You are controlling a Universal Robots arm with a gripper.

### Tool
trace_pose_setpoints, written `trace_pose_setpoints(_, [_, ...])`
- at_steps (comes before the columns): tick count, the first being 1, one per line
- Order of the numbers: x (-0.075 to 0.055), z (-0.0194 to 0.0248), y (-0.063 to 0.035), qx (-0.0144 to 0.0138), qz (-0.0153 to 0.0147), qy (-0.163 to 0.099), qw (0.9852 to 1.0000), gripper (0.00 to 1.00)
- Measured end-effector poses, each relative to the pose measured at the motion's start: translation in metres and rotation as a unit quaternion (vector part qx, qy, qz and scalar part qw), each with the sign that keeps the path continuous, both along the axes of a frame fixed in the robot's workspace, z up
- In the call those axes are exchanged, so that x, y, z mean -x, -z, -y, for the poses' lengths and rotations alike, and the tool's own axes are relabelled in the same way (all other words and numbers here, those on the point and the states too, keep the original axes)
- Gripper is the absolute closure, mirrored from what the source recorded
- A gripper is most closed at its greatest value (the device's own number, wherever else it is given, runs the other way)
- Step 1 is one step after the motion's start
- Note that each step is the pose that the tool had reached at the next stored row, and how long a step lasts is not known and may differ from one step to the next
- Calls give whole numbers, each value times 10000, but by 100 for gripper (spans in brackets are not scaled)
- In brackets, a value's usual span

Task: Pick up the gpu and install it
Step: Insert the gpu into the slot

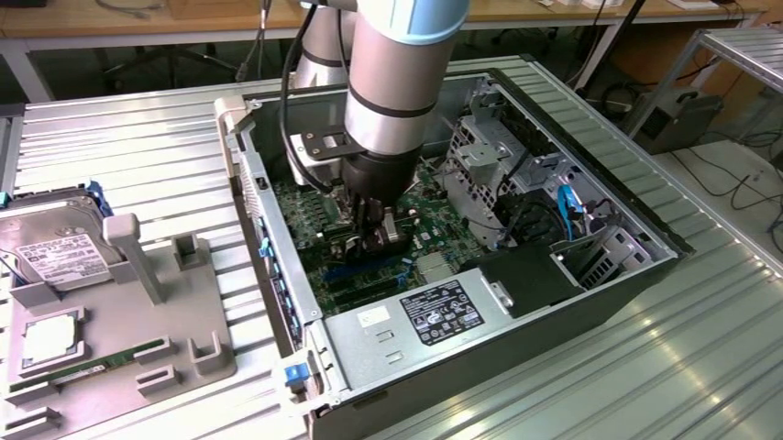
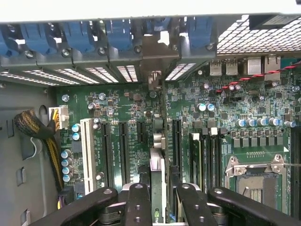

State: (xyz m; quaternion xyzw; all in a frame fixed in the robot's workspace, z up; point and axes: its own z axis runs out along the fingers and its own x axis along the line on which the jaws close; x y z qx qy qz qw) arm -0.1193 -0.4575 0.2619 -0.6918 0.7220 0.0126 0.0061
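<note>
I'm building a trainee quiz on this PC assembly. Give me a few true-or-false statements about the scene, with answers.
1. The fingers grip the gpu edge-on above the motherboard. True.
2. The hard drive sits inside the computer case. False: it rests on the grey tray at the exterior view's left.
3. The green memory stick lies on that tray. True.
4. A side panel closes the case. False: the case lies open, with the motherboard exposed.

Case (image 1: 257, 206) — bare grey sheet metal; motherboard (image 2: 117, 101) glossy green; gripper (image 2: 162, 190) matt black; gpu (image 2: 157, 160) bracket shiny metal.
</note>
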Motion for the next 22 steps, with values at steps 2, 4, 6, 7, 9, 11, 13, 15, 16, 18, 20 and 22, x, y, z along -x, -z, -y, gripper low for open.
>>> trace_pose_setpoints(2, [-7,-1,-5,-1,1,1,10000,74])
trace_pose_setpoints(4, [-9,0,-6,0,0,5,10000,74])
trace_pose_setpoints(6, [-10,1,-6,1,-1,7,10000,74])
trace_pose_setpoints(7, [-10,1,-5,1,-1,7,10000,74])
trace_pose_setpoints(9, [-10,1,-2,1,-1,9,10000,74])
trace_pose_setpoints(11, [-10,1,-1,1,-1,9,10000,74])
trace_pose_setpoints(13, [-11,2,2,0,0,9,10000,74])
trace_pose_setpoints(15, [-11,3,4,0,0,9,10000,74])
trace_pose_setpoints(16, [-11,6,5,0,-1,9,10000,74])
trace_pose_setpoints(18, [-11,15,5,1,-1,9,10000,74])
trace_pose_setpoints(20, [-9,19,5,2,-1,9,10000,74])
trace_pose_setpoints(22, [-2,21,5,2,-1,9,10000,74])
